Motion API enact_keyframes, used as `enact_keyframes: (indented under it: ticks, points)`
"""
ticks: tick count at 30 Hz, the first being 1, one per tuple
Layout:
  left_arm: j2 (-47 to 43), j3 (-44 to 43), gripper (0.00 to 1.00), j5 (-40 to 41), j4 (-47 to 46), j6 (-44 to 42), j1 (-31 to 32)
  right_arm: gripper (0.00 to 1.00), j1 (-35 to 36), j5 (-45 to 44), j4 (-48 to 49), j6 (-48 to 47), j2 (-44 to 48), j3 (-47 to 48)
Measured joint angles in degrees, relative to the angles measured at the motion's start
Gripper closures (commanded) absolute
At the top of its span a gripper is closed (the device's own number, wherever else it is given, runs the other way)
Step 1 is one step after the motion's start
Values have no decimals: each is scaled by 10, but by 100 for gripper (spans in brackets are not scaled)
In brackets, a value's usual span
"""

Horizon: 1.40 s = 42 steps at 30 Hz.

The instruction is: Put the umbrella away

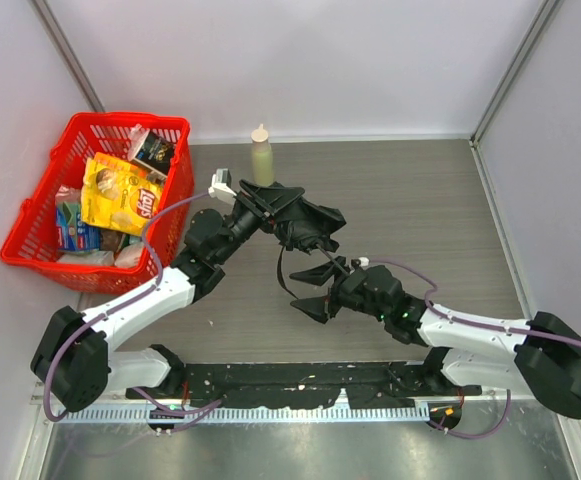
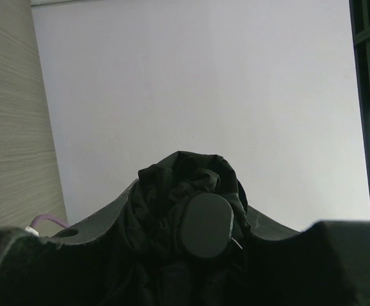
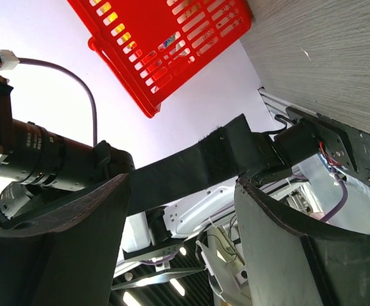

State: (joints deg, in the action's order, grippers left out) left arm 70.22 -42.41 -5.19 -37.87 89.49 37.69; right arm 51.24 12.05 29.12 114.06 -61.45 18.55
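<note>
The umbrella (image 1: 308,226), up over the table (image 1: 420,200), looks light and floppy — the left gripper (image 1: 275,208) pinches its bunched cloth by the hard handle (image 2: 204,224), the best hold — and the right gripper (image 3: 181,183) gapes wide around the strap (image 3: 194,160).

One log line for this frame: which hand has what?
left hand: shut on bundled umbrella | right hand: open, strap crossing the gap between its fingers | status: umbrella not yet put away
</note>
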Motion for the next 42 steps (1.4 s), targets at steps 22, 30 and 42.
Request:
enact_keyframes:
  ticks: [22, 30, 42]
  points:
    - [-10, -5, 100, -1, 0, 15, 0, 75, 20, -52, 111, 3, -76, 10]
    - [-36, -5, 100, -17, 25, 38, 0, 99, 3, -65, 195, 2, -111, 0]
    - [-89, -76, 100, -111, 489, -5, 0, 99, -153, 67, 389, -241, -234, 106]
